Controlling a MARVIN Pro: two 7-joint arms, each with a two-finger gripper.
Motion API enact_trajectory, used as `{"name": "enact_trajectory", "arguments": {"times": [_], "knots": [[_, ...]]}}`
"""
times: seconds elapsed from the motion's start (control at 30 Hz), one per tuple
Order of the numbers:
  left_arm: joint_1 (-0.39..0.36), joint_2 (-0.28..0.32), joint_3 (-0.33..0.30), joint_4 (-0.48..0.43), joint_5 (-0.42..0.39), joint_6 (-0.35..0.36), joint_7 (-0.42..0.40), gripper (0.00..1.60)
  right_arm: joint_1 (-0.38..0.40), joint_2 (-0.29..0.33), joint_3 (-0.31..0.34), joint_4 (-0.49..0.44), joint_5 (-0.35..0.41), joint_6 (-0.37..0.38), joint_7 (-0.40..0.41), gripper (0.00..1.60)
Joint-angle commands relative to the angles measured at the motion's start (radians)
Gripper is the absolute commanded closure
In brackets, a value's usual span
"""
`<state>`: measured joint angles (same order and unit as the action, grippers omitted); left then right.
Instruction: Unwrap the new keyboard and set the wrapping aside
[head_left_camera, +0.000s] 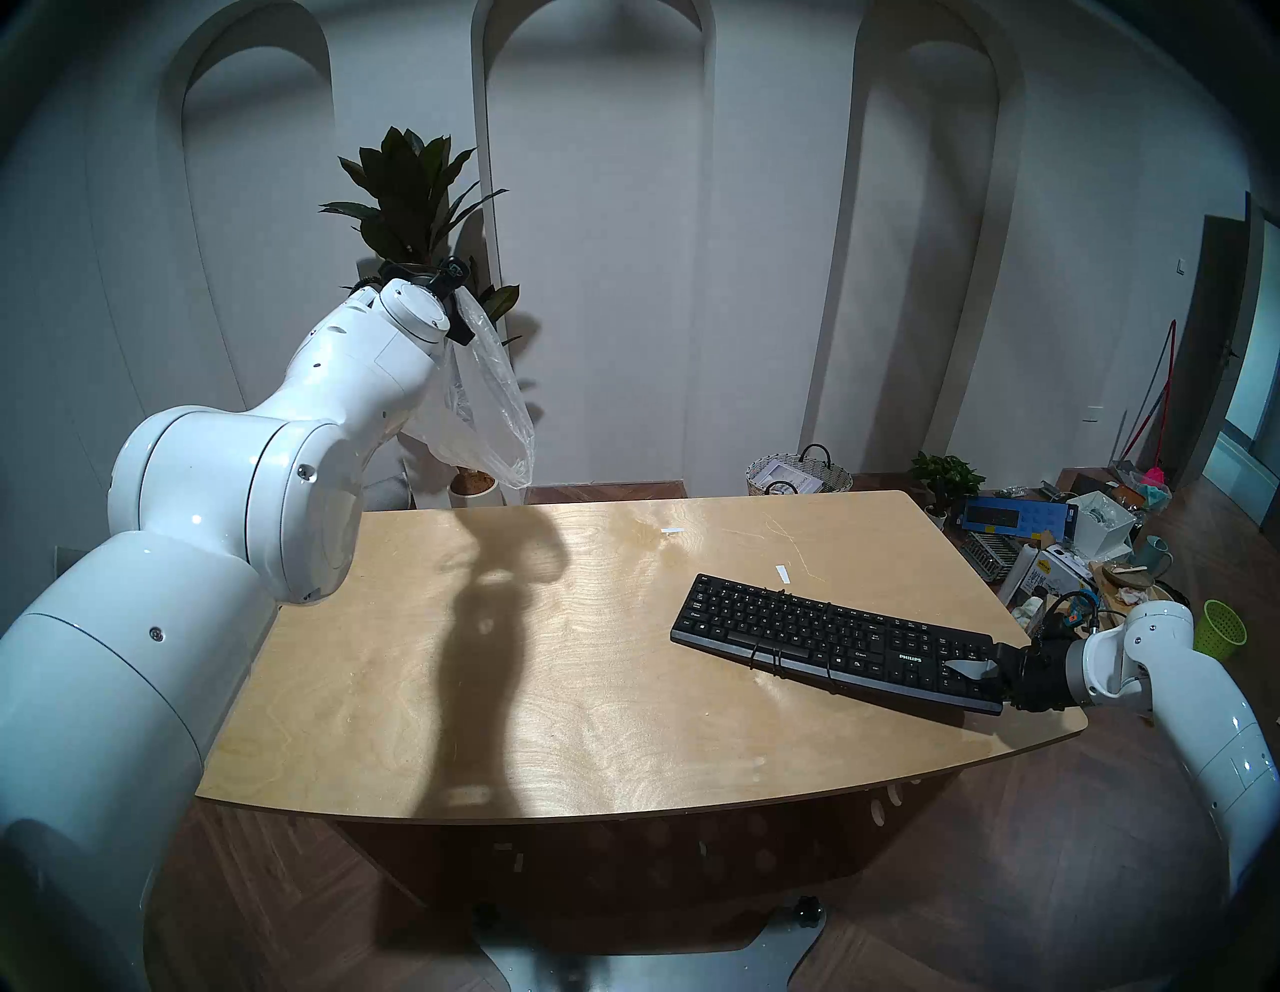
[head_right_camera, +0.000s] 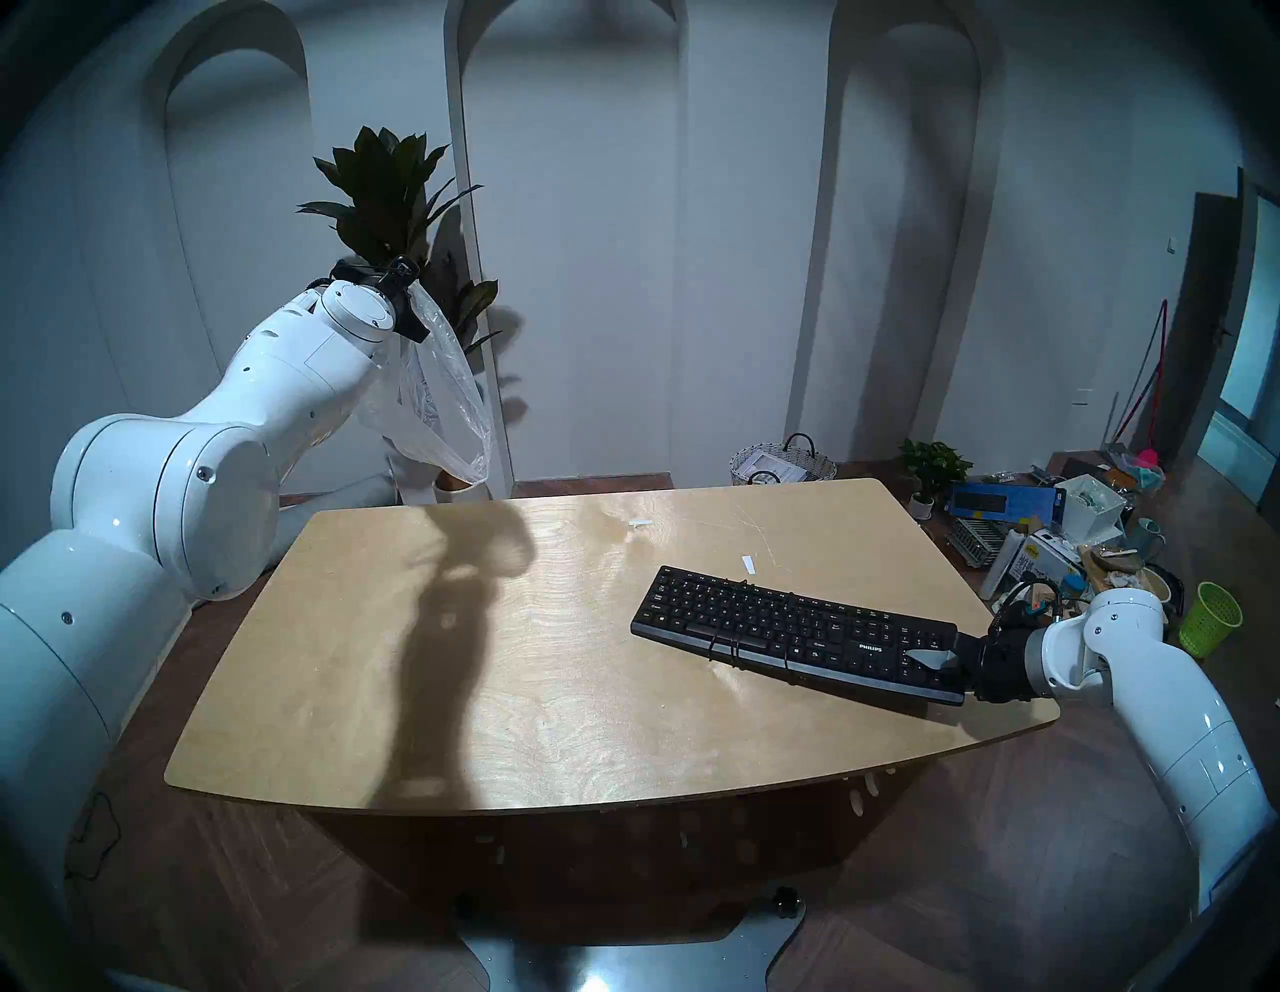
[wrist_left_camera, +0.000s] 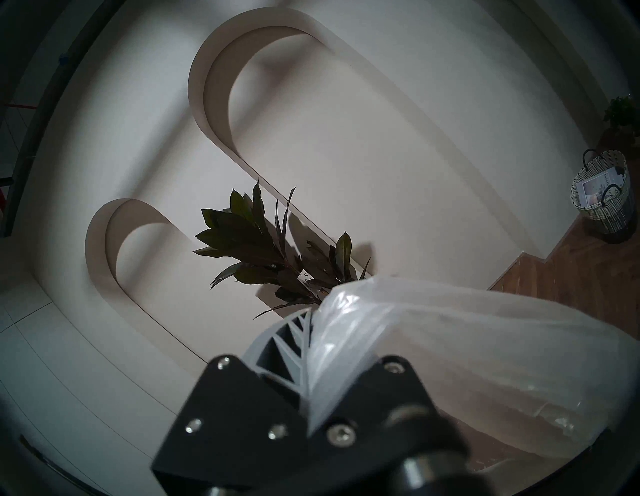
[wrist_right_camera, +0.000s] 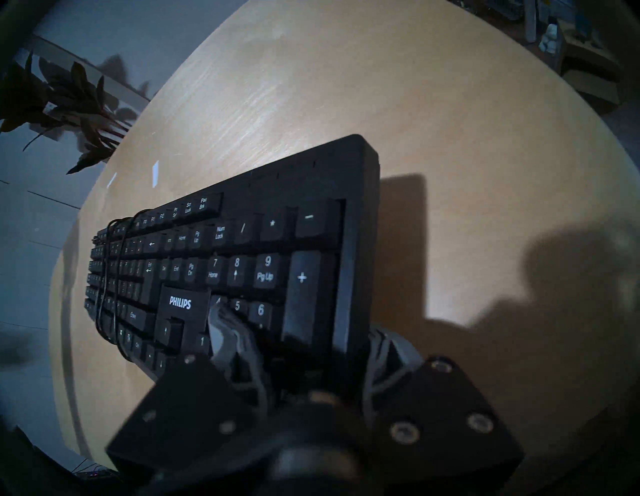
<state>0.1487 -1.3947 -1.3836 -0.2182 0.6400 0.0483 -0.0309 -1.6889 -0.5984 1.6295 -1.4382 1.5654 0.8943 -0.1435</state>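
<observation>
The keyboard (head_left_camera: 831, 637) is already out of the bag (head_left_camera: 485, 409), so the unwrapping looks done. Next, I think, both need putting down.

The left gripper (wrist_left_camera: 311, 350) is pinching the bag tight, high in the upper left of the head view. The right gripper (head_left_camera: 987, 677) is reaching down at the lower right, squeezing the keyboard's end over the table (head_left_camera: 554, 693).

Both head cams look down from up high at the same curved pale plywood worktop (head_left_camera: 554, 693), nearly identical views. Left wrist cam sits raised and tilted, facing the white arched wall (wrist_left_camera: 346, 173). Right wrist cam hugs the flat black Philips keyboard (wrist_right_camera: 242, 263), looking along it across that worktop.
</observation>
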Motion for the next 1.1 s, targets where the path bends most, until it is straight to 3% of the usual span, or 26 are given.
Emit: {"name": "enact_trajectory", "arguments": {"times": [0.0,0.3,0.37,0.4,0.43,0.77,1.07], "knots": [[-0.043,0.013,-0.005,-0.013,-0.003,-0.008,0.006,1.60,0.056,0.050,-0.051,0.030,-0.102,-0.026,0.008,1.60],[-0.041,0.029,-0.015,-0.009,-0.005,-0.011,0.007,1.60,0.118,0.072,-0.128,0.057,-0.217,-0.074,0.032,1.60],[-0.043,0.031,-0.020,-0.008,-0.005,-0.013,0.007,1.60,0.135,0.080,-0.149,0.066,-0.253,-0.090,0.039,1.24],[-0.043,0.032,-0.022,-0.008,-0.006,-0.013,0.007,1.60,0.139,0.082,-0.153,0.068,-0.261,-0.092,0.042,0.72],[-0.044,0.033,-0.024,-0.008,-0.006,-0.014,0.007,1.60,0.146,0.088,-0.160,0.072,-0.276,-0.098,0.049,0.00],[-0.057,0.037,-0.055,-0.018,-0.032,-0.025,0.004,1.60,0.202,0.157,-0.183,0.134,-0.379,-0.147,0.123,0.00],[-0.101,0.062,-0.081,-0.069,-0.057,-0.067,0.006,1.60,0.278,0.204,-0.103,0.234,-0.392,-0.211,0.182,0.00]]}}
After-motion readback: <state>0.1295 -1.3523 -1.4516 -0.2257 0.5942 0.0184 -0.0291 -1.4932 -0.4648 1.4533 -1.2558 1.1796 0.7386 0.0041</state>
